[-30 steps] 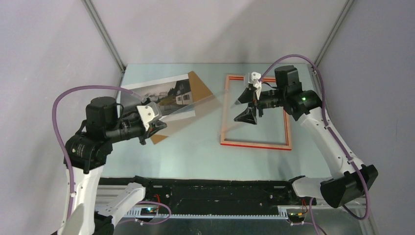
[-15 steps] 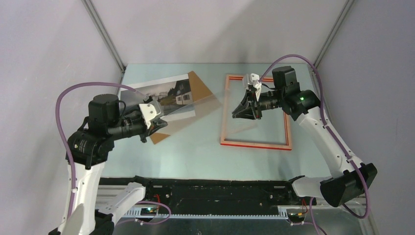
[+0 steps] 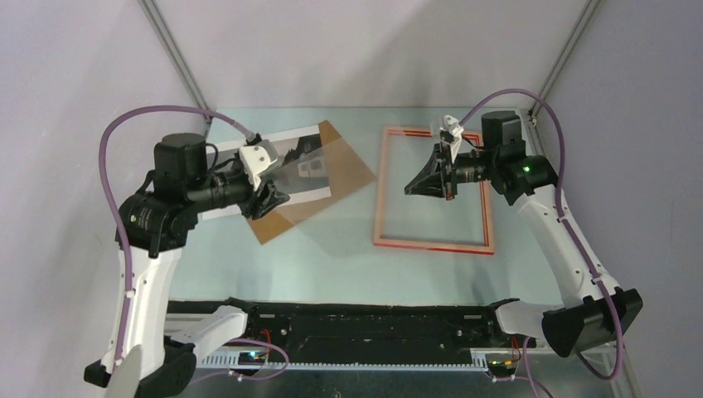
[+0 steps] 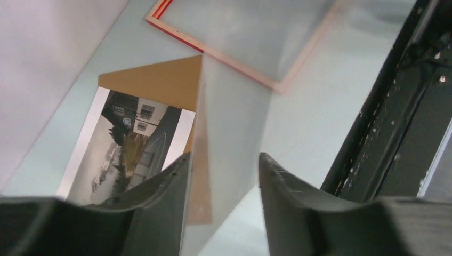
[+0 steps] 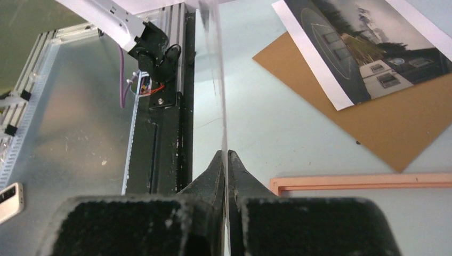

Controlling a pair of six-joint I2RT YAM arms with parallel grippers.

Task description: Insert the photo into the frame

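Note:
The photo [image 3: 292,159], a grey landscape with a house, lies flat on a brown backing board [image 3: 348,166] at the table's left. To the right lies the frame [image 3: 489,217], pale wood side up with red edges. A clear pane [image 3: 332,189] hangs in the air between both arms. My right gripper [image 5: 225,156] is shut on one thin edge of the clear pane [image 5: 218,80], above the frame's left half [image 3: 412,186]. My left gripper [image 4: 224,160] stands open around the pane's [image 4: 234,106] other end, which leans on one finger [image 4: 176,176].
A black rail [image 3: 373,319] runs along the table's near edge. Grey walls with metal corner posts [image 3: 178,58] close in the back and sides. In the right wrist view the left arm's base [image 5: 154,48] shows beyond the pane.
My right gripper has shut on the pane's edge and pulled slightly right and back. My left gripper has opened from shut and shifted towards the photo.

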